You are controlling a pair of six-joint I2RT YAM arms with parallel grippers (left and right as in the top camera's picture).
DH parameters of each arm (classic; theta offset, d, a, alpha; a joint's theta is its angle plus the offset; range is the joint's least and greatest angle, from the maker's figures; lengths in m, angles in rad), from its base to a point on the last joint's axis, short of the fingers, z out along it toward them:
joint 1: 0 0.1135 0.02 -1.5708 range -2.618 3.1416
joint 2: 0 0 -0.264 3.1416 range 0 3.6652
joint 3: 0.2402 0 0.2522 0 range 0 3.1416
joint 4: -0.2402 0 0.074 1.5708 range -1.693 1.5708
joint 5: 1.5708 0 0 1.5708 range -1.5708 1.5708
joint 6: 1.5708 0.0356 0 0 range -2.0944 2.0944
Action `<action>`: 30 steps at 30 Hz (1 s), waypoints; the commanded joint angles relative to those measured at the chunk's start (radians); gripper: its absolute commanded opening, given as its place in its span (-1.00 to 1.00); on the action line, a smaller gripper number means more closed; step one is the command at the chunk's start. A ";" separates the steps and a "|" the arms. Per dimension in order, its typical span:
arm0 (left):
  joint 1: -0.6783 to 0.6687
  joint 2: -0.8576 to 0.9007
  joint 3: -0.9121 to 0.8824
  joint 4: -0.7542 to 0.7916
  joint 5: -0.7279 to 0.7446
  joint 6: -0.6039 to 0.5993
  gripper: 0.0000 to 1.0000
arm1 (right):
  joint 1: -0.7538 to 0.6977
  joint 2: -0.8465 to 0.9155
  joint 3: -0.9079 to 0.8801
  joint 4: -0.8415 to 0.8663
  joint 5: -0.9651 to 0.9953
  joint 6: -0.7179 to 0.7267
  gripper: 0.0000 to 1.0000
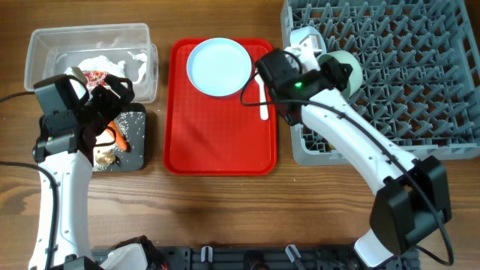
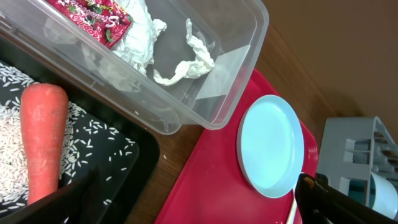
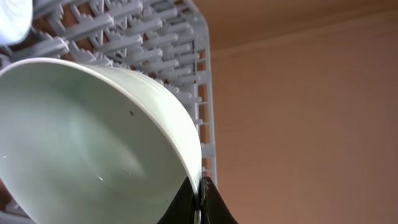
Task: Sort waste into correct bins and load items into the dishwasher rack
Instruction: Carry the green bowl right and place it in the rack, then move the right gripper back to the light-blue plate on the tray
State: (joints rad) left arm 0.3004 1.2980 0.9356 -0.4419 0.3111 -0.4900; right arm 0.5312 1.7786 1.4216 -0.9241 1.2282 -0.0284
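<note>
My right gripper (image 1: 330, 71) (image 3: 200, 186) is shut on the rim of the pale green bowl (image 1: 349, 67) (image 3: 81, 143) and holds it tilted over the left part of the grey dishwasher rack (image 1: 420, 75) (image 3: 155, 37). My left gripper (image 1: 112, 94) (image 2: 193, 202) is open and empty, above the edge between the clear tub (image 1: 45, 45) (image 2: 236, 93) and the black tray (image 1: 139, 154) (image 2: 140, 168). The tub holds crumpled white paper (image 2: 186, 62) and a red wrapper (image 2: 93, 18). The black tray holds the carrot (image 2: 40, 143), rice (image 2: 106, 149) and a brown scrap (image 1: 105, 157). The yellow cup is out of view.
The flat red serving tray (image 1: 217, 142) (image 2: 211, 193) lies in the middle with the pale blue plate (image 1: 219, 66) (image 2: 270, 146) and the white spoon (image 1: 263, 101) on it. A small pale blue bowl (image 1: 306, 36) sits in the rack's far left corner.
</note>
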 commanded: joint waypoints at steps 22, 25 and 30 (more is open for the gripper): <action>0.004 -0.011 0.018 0.003 -0.006 0.015 1.00 | -0.053 0.033 -0.006 -0.001 -0.014 -0.104 -0.91; 0.004 -0.011 0.018 0.003 -0.006 0.015 1.00 | -0.053 0.066 -0.006 0.000 -0.014 -0.108 -0.92; 0.004 -0.011 0.018 0.003 -0.006 0.015 1.00 | -0.053 0.125 -0.006 0.008 0.010 -0.163 -0.91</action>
State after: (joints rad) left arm 0.3004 1.2980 0.9356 -0.4419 0.3111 -0.4900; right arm 0.4789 1.8534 1.4216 -0.9184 1.2366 -0.1581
